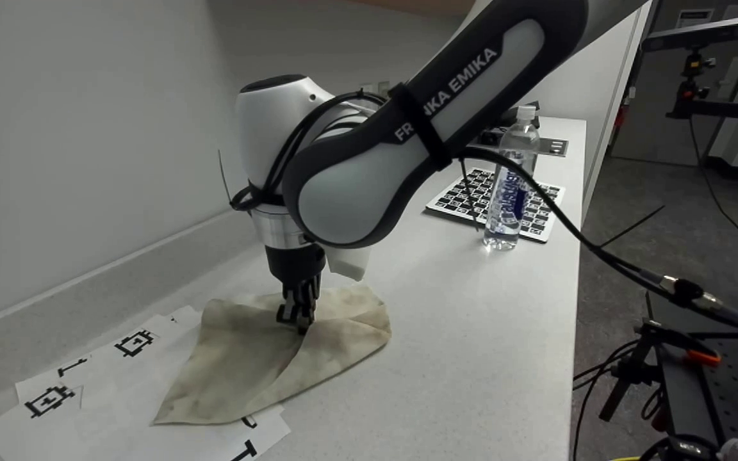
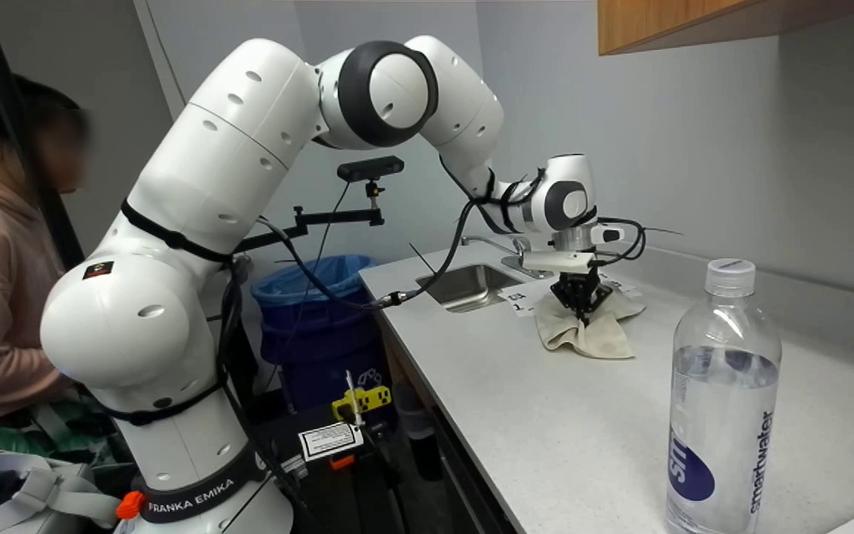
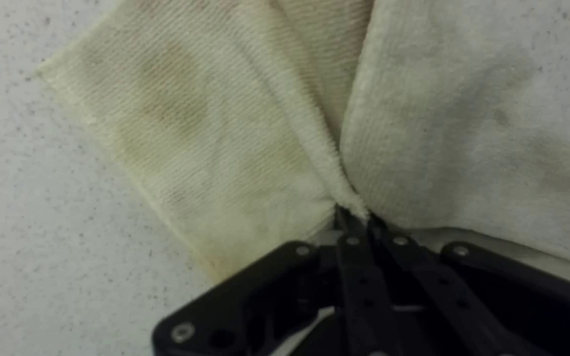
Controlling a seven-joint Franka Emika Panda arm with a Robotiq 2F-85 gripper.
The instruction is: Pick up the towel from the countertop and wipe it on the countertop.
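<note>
- On the counter (image 1: 459, 333), the brown-stained towel (image 1: 247, 365) is laid rumpled, partly covering white marker sheets (image 1: 113, 410).
- The end effector (image 3: 361, 222) is directed downward, its fingers drawn nearly together; a fold of the towel is pinched between the tips.
- An upright bottle (image 1: 508, 208) is seen well apart from the towel, just beside a patterned board (image 1: 455, 197).
- A sink (image 2: 482, 282) is seen in an exterior view.

Dim wrist view, blurry fingers (image 3: 359, 262)
</note>
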